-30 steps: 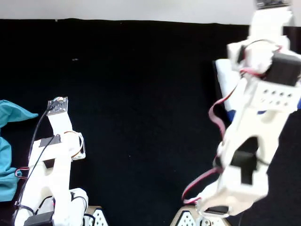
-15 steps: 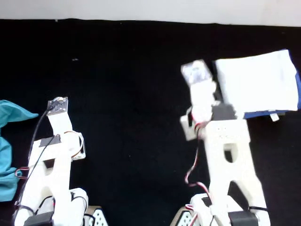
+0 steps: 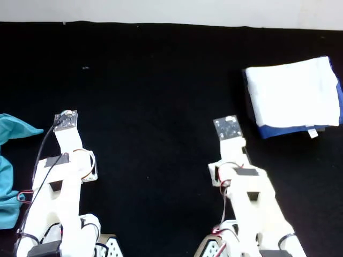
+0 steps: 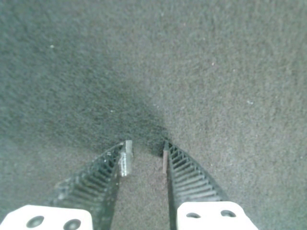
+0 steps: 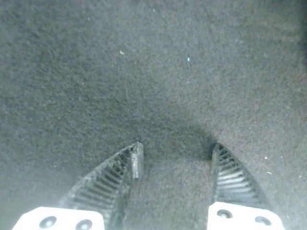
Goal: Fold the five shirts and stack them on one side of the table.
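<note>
The left tool (image 4: 145,154) and right tool (image 5: 176,160) are hanging open, empty, the teal shirt (image 3: 16,128) lying left, nearer the left one.

This is looking like a robotics lab or workshop bench rather than a home. Black felt-like cloth is covering the whole table (image 3: 161,80). Two white, printed-looking arms, the left arm (image 3: 59,182) and the right arm (image 3: 246,193), are standing side by side at its near edge, with bare red and black wires (image 3: 40,160) trailing along them. A plain pale wall (image 3: 161,10) is running behind the table.
</note>
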Available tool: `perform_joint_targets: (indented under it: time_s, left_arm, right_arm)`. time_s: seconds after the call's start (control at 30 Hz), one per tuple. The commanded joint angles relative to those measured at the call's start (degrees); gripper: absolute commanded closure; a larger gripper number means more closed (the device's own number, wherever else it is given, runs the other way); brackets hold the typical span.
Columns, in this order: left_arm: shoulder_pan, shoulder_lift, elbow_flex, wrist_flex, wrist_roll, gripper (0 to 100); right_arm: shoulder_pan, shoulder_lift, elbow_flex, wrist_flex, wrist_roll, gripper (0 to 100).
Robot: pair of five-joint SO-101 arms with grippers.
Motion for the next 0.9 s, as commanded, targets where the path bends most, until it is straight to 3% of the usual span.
perform_joint_targets:
  time_s: [0.0, 0.6, 0.73, 0.87]
  left_arm:
    - [-0.6, 0.1, 0.2, -1.1, -0.5, 88]
    - [-1.1, -0.2, -1.9, 0.5, -0.6, 88]
    - [-8.3, -0.1, -9.5, 11.3, -0.7, 88]
    - [-20.3, 0.2, -22.1, 22.9, -0.9, 87]
  right_arm:
    - [0.7, -0.5, 1.7, -3.8, -0.4, 77.5]
    - [0.7, -0.4, 2.1, -3.9, -0.4, 77.5]
    - [0.7, -0.4, 2.1, -3.9, -0.4, 77.5]
    - [0.7, -0.4, 2.1, -3.9, -0.4, 77.5]
